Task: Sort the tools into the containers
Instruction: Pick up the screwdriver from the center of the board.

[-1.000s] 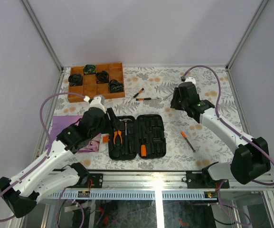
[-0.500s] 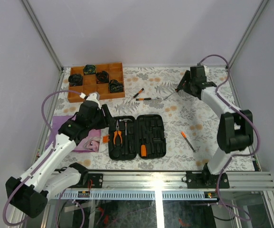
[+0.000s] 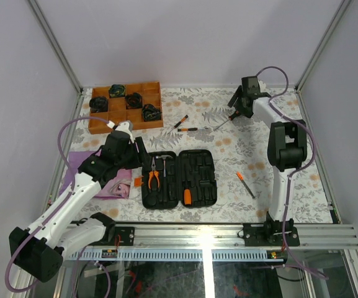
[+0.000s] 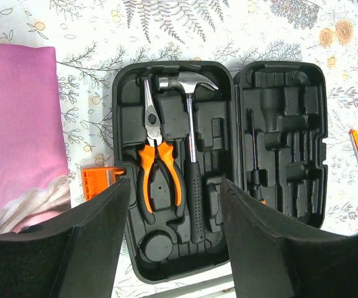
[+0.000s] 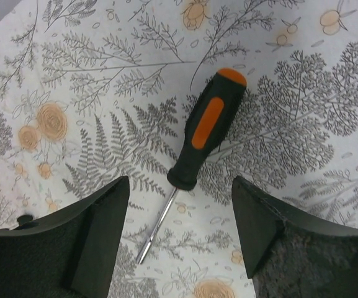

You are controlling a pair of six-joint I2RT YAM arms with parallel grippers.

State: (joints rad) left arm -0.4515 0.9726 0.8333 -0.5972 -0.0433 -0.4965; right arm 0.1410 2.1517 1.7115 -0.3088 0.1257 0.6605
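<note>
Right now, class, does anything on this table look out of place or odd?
Yes: tools lie loose on the table, outside the open tool case: an orange-and-black screwdriver at the far side, two screwdrivers left of it, a thin orange-tipped screwdriver right of the case.

The open tool case (image 3: pixel 200 171) lies at the near middle of the table (image 3: pixel 259 149). In its left half, the pliers (image 4: pixel 152 130) lie on the left, with the hammer (image 4: pixel 194 198) just right of them, its head at the far end. A slotted-in screwdriver (image 4: pixel 251 149) sits in the right half, close to the hinge. A cloth (image 4: pixel 17 124) lies left of the case. A compartment tray (image 3: pixel 147 92) sits at the far left, with four rolled-up items (image 3: pixel 133 99) in separate compartments. Two small screwdrivers (image 3: pixel 180 121) lie behind the case, right of the tray. A far screwdriver (image 5: pixel 206 124) lies right of those. A loose screwdriver (image 3: pixel 246 184) lies right of the case.
</note>
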